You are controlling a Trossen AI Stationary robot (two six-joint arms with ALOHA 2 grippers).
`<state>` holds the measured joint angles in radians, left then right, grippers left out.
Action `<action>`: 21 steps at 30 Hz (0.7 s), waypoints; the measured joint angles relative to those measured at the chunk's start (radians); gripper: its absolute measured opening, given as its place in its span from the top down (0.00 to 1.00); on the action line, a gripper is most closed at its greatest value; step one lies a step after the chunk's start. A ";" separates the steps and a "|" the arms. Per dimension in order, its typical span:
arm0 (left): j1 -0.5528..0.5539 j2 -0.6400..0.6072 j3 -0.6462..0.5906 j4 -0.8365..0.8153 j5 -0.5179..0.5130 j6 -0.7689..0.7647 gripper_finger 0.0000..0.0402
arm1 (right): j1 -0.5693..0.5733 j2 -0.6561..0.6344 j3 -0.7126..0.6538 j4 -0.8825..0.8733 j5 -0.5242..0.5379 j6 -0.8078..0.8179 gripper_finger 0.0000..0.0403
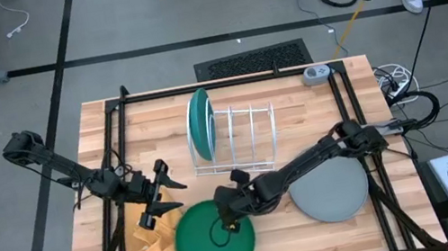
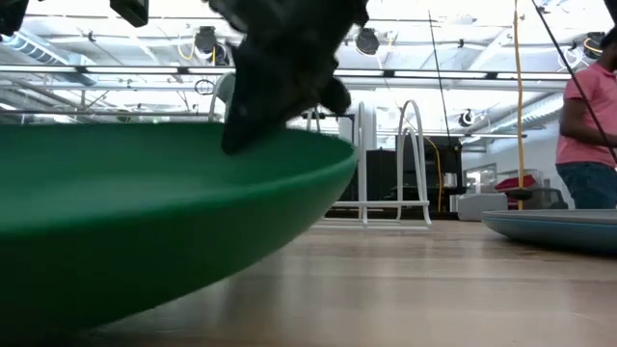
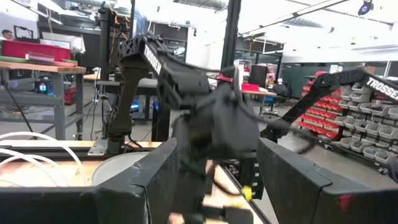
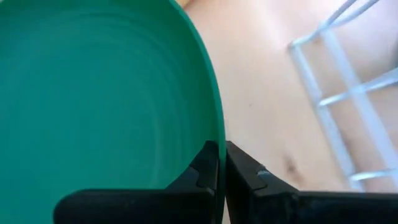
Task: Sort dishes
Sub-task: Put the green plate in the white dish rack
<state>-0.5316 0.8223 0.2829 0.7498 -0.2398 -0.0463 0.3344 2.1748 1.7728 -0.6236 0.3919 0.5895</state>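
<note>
Dark green plate (image 1: 214,241) has its rim pinched by the right claw (image 1: 231,211), arm stretched low; left claw (image 1: 166,190) gapes empty.

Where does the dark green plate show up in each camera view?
High view: dark green plate at the bottom centre, beside the yellow cloth.
Low view: fills the left foreground.
Left wrist view: not in it.
Right wrist view: fills the left.
Shared landmark: the right gripper clamping its rim.

Dark green plate (image 1: 215,241): plain, faint concentric rings. Teal plate (image 1: 200,124): plain. Grey plate (image 1: 334,191): plain. Wire rack (image 1: 248,135): white. Cloth (image 1: 153,247): mustard-yellow. Tabletop (image 1: 292,96): pale wood, plank-striped. Right pincer (image 4: 221,163): black.
</note>
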 joint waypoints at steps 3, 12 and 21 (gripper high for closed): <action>-0.001 0.000 0.000 0.000 0.000 0.000 0.46 | 0.006 -0.037 -0.001 -0.003 0.046 -0.076 1.00; -0.001 0.000 0.000 -0.005 0.000 0.000 0.46 | 0.025 -0.195 -0.003 -0.001 0.136 -0.453 1.00; -0.001 0.000 0.000 -0.004 0.000 0.000 0.46 | 0.019 -0.393 -0.003 0.128 0.193 -1.036 1.00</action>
<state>-0.5323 0.8225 0.2829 0.7458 -0.2398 -0.0463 0.3530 1.7818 1.7702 -0.4961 0.5851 -0.4465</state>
